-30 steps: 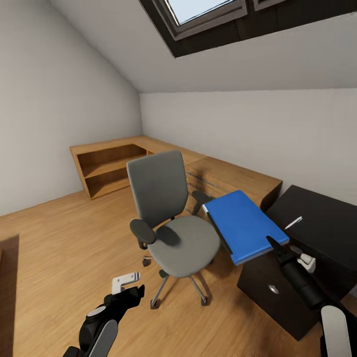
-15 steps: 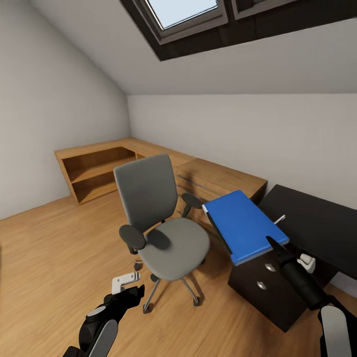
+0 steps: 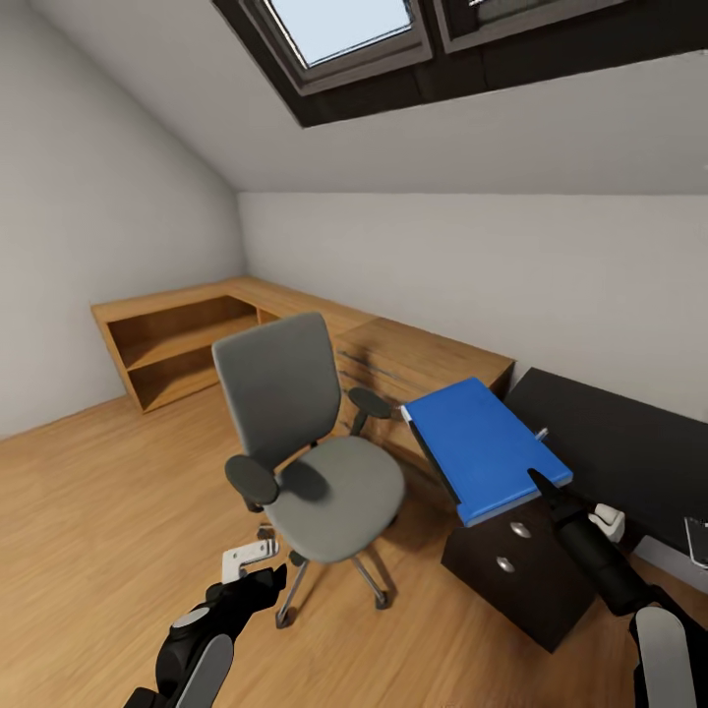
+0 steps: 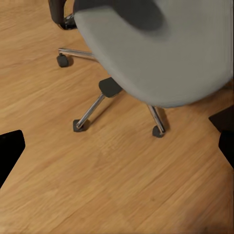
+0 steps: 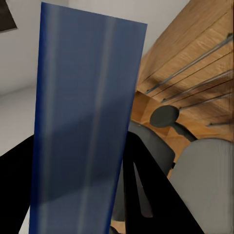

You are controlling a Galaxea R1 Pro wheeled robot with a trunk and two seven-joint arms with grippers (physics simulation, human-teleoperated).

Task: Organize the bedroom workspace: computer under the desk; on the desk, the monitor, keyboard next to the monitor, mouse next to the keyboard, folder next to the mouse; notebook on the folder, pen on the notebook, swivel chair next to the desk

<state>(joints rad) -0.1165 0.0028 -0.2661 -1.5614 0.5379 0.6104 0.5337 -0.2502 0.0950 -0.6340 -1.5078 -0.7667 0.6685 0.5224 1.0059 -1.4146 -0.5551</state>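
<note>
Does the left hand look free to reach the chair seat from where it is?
Probably yes. The left hand hangs low beside the chair, apart from it, with bare floor between them. Nothing blocks the way, though the seat sits lower than the hand. The folder is in the right hand.

head view high and wide, wrist views close, sharing swivel chair (image 3: 305,442)

Swivel chair (image 3: 315,462) grey cloth, chrome legs; floor (image 3: 108,511) wood planks; desk (image 3: 629,442) black.
</note>
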